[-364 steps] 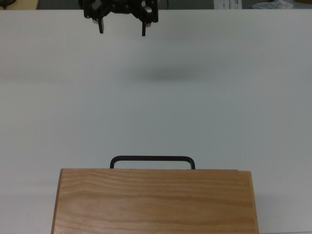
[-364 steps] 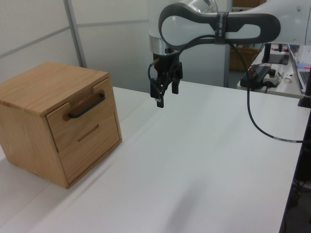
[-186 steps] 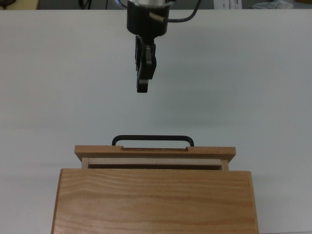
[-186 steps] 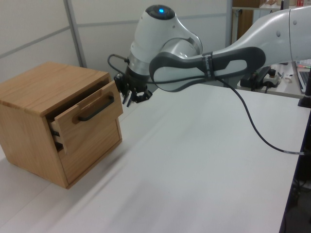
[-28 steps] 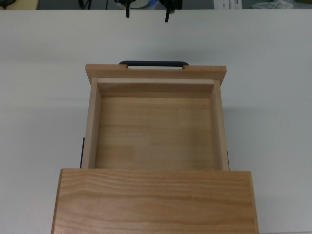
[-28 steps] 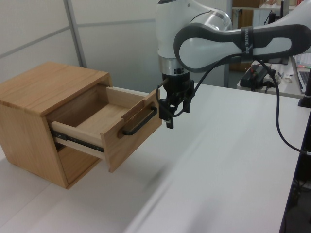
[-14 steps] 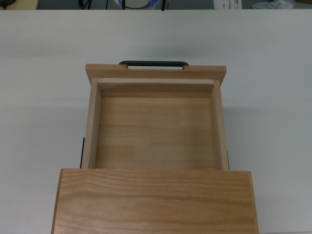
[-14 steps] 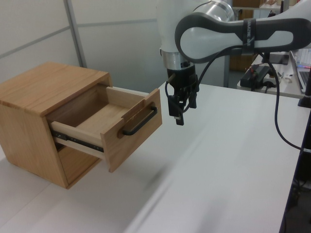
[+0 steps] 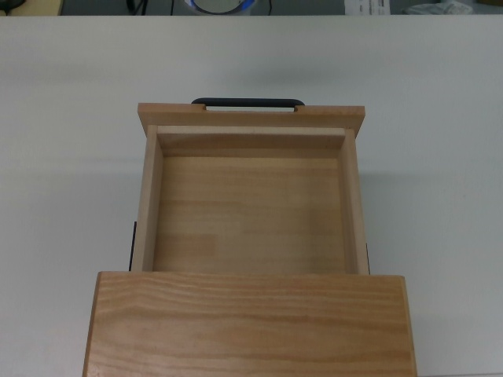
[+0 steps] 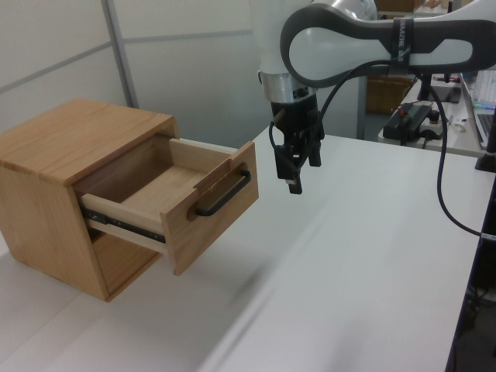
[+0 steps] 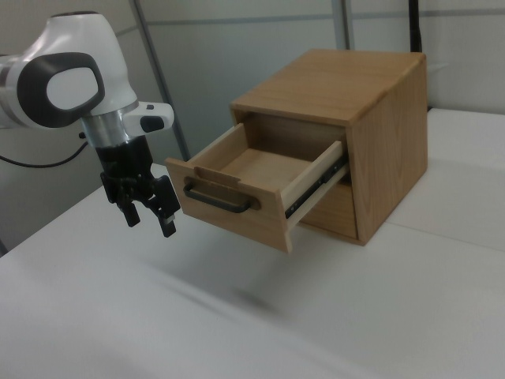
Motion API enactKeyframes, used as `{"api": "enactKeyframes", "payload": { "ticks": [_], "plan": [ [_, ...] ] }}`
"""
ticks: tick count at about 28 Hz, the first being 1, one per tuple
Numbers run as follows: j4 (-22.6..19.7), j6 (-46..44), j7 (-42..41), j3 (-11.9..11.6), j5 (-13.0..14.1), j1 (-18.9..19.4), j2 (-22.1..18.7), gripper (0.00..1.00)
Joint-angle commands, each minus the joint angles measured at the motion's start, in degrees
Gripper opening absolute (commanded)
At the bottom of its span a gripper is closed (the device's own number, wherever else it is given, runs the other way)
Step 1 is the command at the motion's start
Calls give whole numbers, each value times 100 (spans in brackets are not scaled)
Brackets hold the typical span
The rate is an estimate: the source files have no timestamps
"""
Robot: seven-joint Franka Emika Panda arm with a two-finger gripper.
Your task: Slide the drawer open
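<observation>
Since the frame half a second earlier, the gripper (image 10: 297,167) has risen and drawn farther from the handle (image 10: 224,197); the drawer (image 9: 250,200) has not shifted. It stands pulled far out of the cabinet (image 11: 364,110) on its side rails, interior bare, front panel facing the arm. The gripper hangs in the air above the white worktop (image 10: 364,263), to the left view's right of the drawer front, touching nothing. Its fingers (image 11: 168,223) point downward, set apart, with nothing between them.
</observation>
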Motion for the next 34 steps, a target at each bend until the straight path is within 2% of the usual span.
{"api": "enactKeyframes", "payload": {
  "ticks": [1,34],
  "plan": [
    [128,-195,-156,-2,114,-34,19,100],
    [242,-239,-305,-11,105,-43,81,100]
  ]
}}
